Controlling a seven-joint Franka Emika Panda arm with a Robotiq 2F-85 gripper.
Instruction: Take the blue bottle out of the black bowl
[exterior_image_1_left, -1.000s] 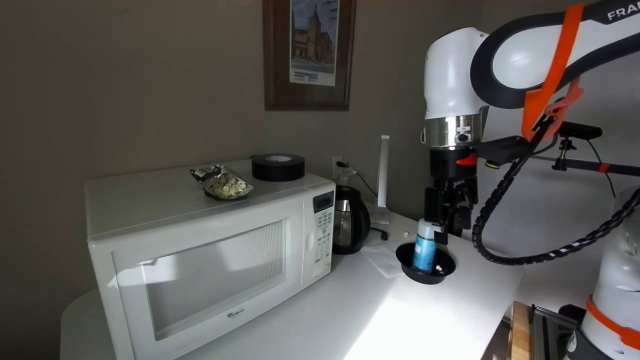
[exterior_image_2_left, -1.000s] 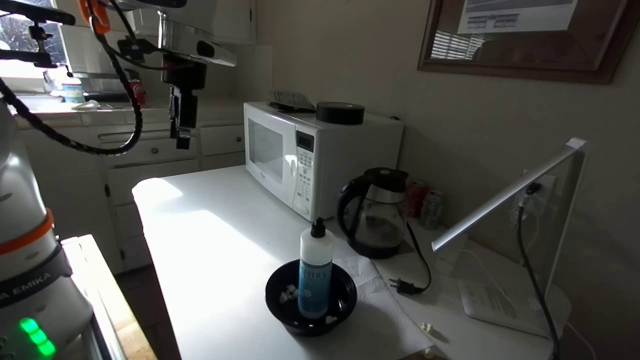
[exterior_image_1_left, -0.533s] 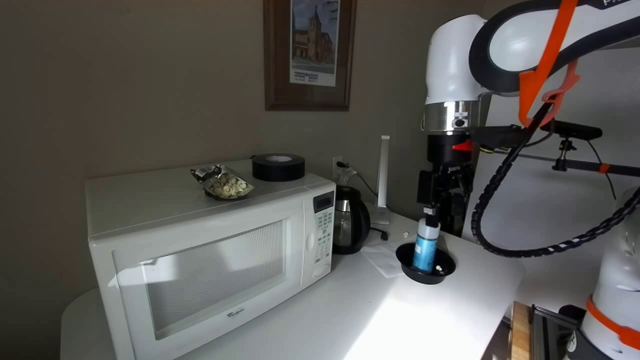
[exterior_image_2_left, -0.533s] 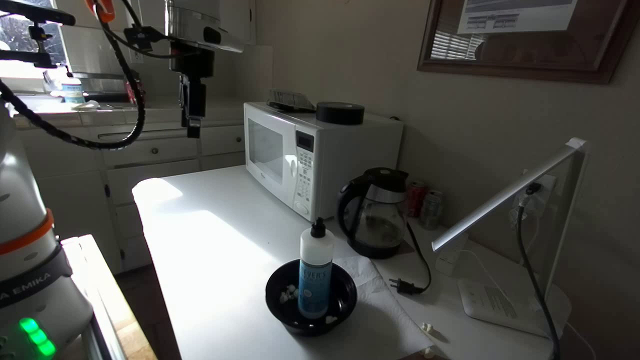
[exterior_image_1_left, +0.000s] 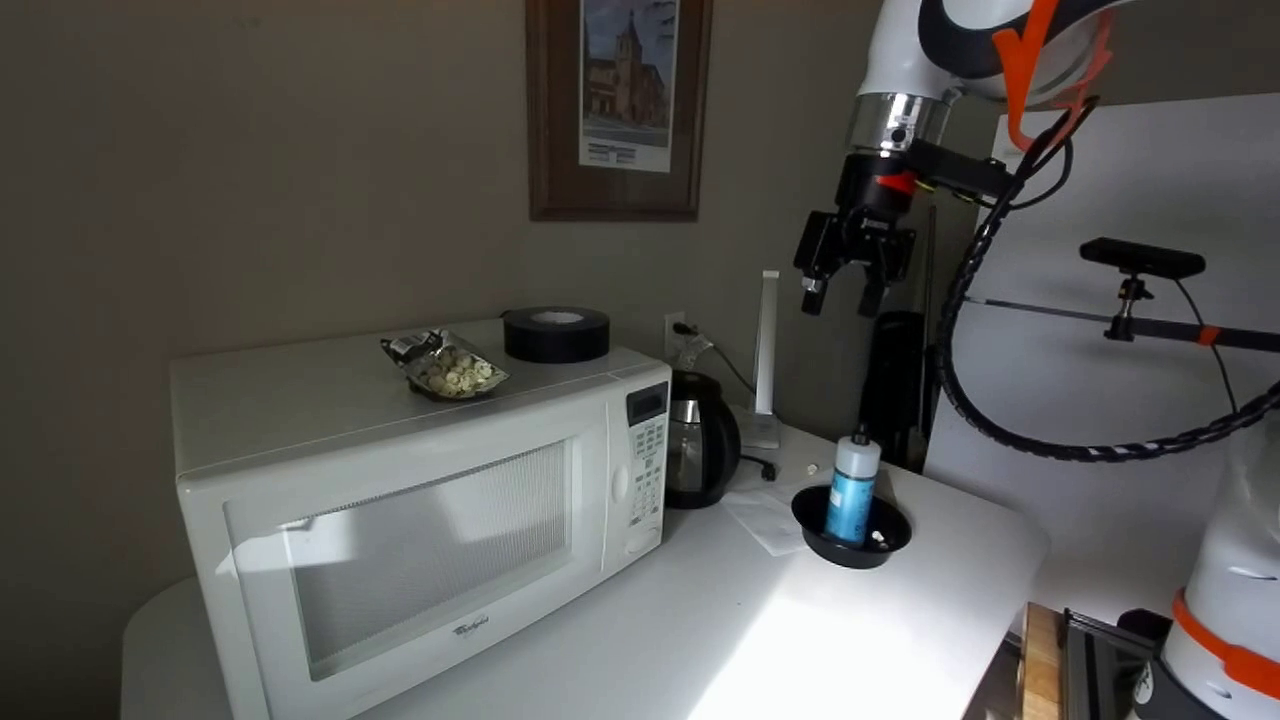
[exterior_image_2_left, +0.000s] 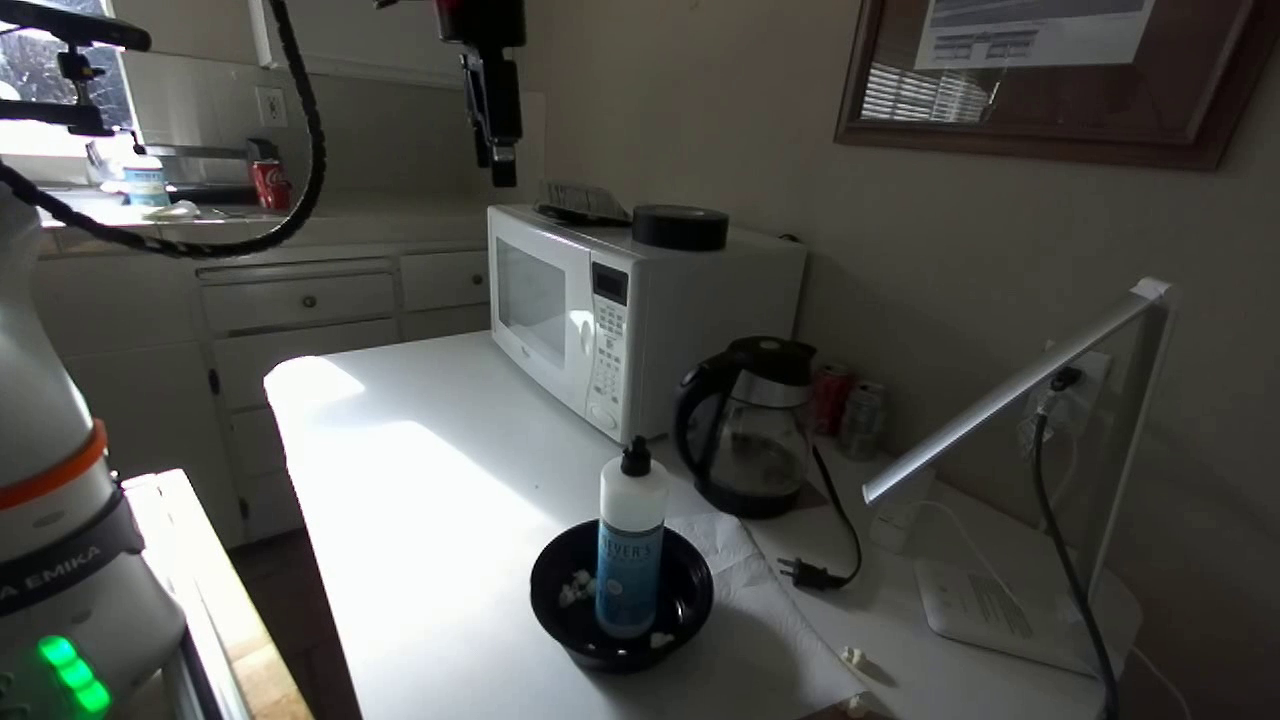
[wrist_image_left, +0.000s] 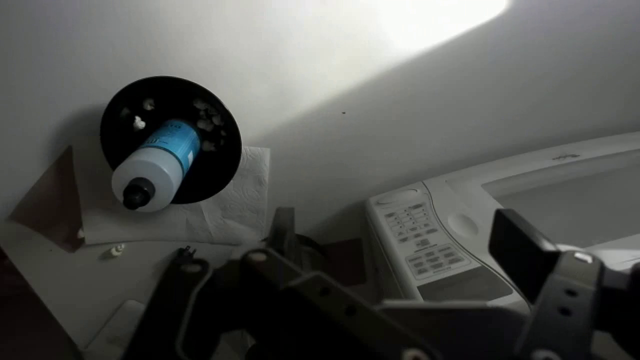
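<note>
Upright in the bowl (wrist_image_left: 212, 172), the bottle (wrist_image_left: 157, 162) stands upper left in the wrist view; the empty tool (wrist_image_left: 395, 225), jaws apart, lower right.

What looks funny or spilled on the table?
The bottle stands in the bowl among popcorn-like bits, an odd place for it. Another white bit lies loose on the table, as if spilled. The plug lies there too, plugged into nothing.

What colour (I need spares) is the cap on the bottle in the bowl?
Black; wrist view shows the cap best.
</note>
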